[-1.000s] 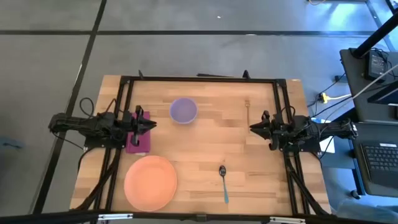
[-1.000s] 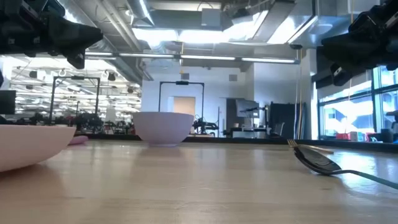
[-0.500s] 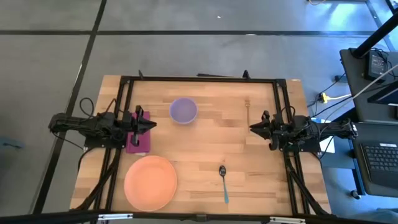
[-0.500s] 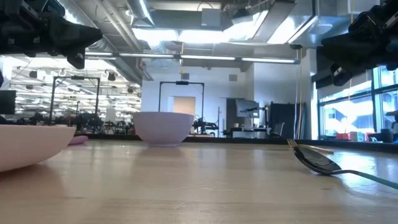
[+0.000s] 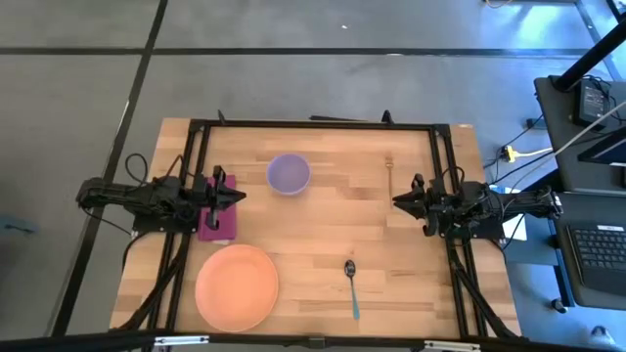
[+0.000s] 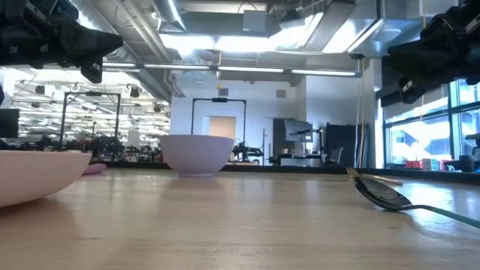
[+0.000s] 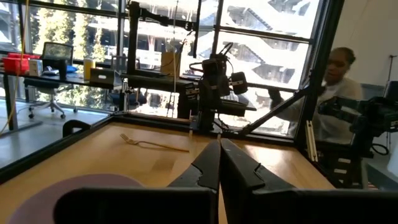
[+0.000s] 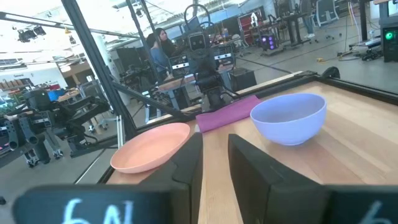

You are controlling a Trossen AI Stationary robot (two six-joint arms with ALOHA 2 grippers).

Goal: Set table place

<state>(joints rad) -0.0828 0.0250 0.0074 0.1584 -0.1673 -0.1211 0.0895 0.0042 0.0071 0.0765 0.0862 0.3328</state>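
On the light wood table (image 5: 323, 240) lie a peach-orange plate (image 5: 237, 287) at the near left, a lavender bowl (image 5: 289, 174) at the far middle, a teal-handled spoon (image 5: 351, 286) near the front, a slim gold fork (image 5: 389, 174) at the far right and a magenta napkin (image 5: 217, 217) at the left. My left gripper (image 5: 242, 197) hangs shut and empty above the napkin's right edge. My right gripper (image 5: 396, 200) hangs empty over the table's right part, its fingers a narrow gap apart in the right wrist view (image 8: 215, 152).
Black frame rails (image 5: 313, 125) run around the table's far and side edges. Bare wood lies between the two grippers. In the room beyond the table a person (image 7: 336, 68) shows in the left wrist view and people (image 8: 158, 43) in the right wrist view.
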